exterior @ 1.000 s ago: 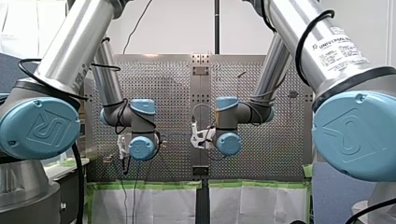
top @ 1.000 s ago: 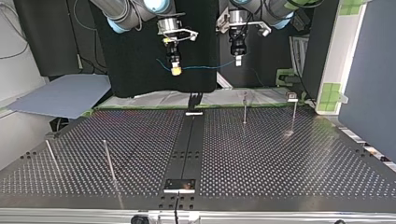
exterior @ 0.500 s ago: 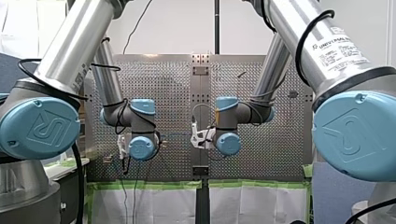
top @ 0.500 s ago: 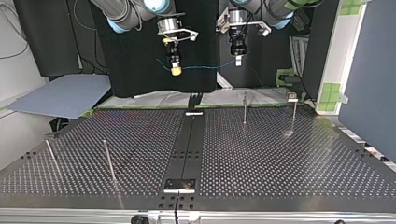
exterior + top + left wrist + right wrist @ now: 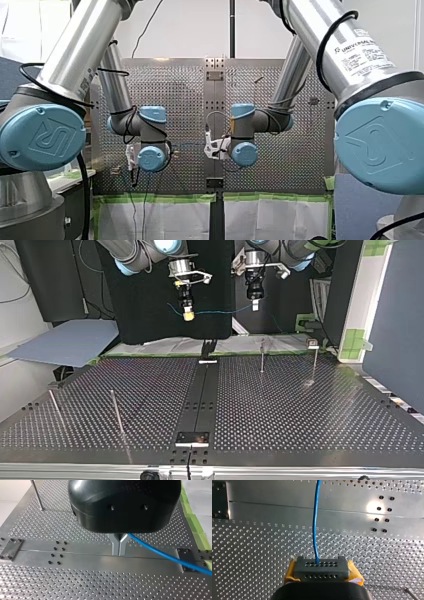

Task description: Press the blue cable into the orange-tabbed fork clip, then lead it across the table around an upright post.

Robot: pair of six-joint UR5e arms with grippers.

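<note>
High in the upper middle of the top view, well above the worktop [image 5: 300,410], the blue cable [image 5: 220,311] hangs as a short, slightly sagging span between both hands. My right hand [image 5: 188,316], at the left of the pair, has its yellow pads pinched on the cable. My left hand [image 5: 255,305], at the right, has its metal fingers closed narrow on the cable further along. Both wrist views show these grips. I cannot make out the orange-tabbed clip for sure; a small pale fitting [image 5: 312,344] at the upper right may be it. The step in hand looks like carrying the cable down to the clip, with the task barely begun. To do it well, keep the span lightly taut and lower both hands together so the stretch between them lies straight across the fork's slot. Then press squarely down, because a sideways drag could slip the thin cable through the fingers. The worktop is a dark perforated metal plate with a plain strip [image 5: 202,395] down its middle, two upright posts [image 5: 262,357] at the upper right and two more posts that look tilted [image 5: 116,412] at the lower left. Behind it are a black backdrop [image 5: 145,300], a grey board [image 5: 65,342] at the left and green tape [image 5: 357,337] at the right.
</note>
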